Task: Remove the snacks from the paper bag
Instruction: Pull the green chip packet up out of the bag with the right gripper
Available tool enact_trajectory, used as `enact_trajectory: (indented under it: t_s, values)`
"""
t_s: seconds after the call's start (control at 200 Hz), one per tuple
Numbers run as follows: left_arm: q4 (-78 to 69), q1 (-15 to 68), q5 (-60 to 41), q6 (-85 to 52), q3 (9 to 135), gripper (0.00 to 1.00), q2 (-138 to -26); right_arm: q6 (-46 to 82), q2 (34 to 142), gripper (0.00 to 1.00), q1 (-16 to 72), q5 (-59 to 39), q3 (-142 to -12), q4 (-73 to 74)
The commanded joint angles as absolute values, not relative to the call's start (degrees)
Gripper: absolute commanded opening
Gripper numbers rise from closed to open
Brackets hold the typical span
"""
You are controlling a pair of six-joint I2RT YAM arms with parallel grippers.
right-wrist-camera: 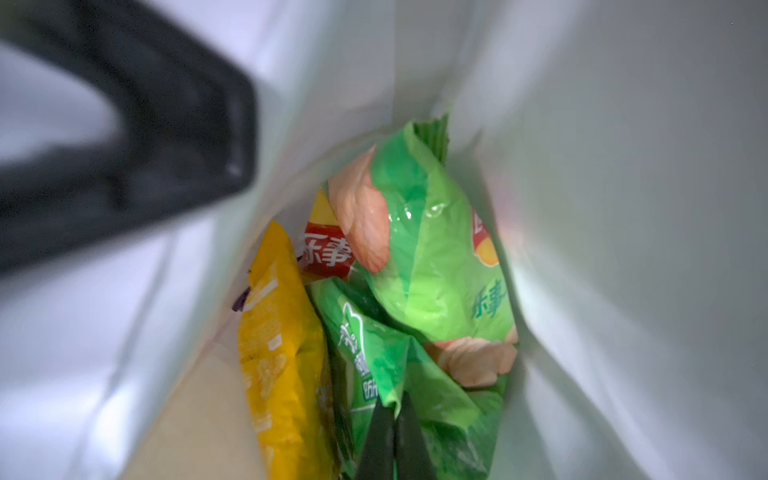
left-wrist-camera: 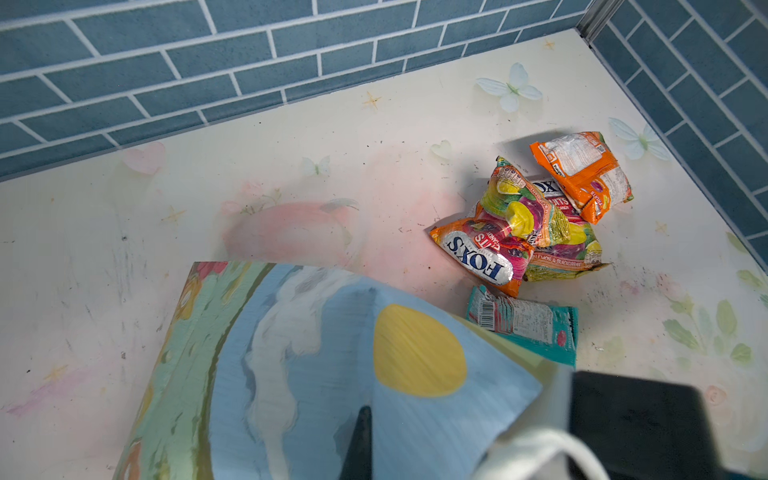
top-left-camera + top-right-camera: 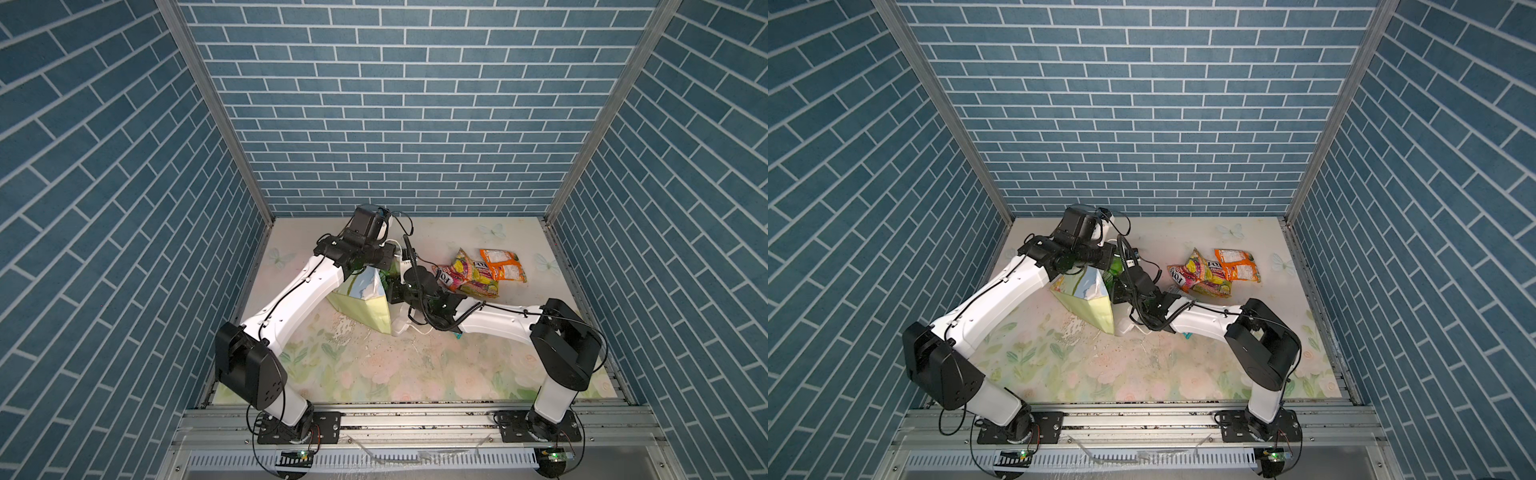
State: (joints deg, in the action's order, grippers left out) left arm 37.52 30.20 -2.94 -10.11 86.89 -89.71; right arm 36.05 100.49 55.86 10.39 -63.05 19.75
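While the left gripper [image 2: 360, 419] clamps the boxy sky-printed paper bag [image 2: 291, 353] and the right gripper [image 1: 392, 419] pinches a crinkly green plastic packet [image 1: 365, 345] inside, its slick edge could slip.

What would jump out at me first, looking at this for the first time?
The tilted paper bag in the middle, painted with sky and meadow. To its right lies a bright heap of candy packets. Inside the bag, the right tool is shut on a green packet beside a yellow packet.
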Motion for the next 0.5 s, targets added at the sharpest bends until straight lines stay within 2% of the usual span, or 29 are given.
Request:
enact_trajectory:
  t_s: [0.0,0.495]
  values:
    - [41.2,29.6,-1.7,-10.7,87.6,0.0,-90.3,37.3,96.9,0.0,55.2,11.1,-62.2,22.9]
    - [41.4,28.7,-1.9,-11.6,87.6,0.0,-90.6,37.8,92.3,0.0,55.2,12.4,-59.2,22.9]
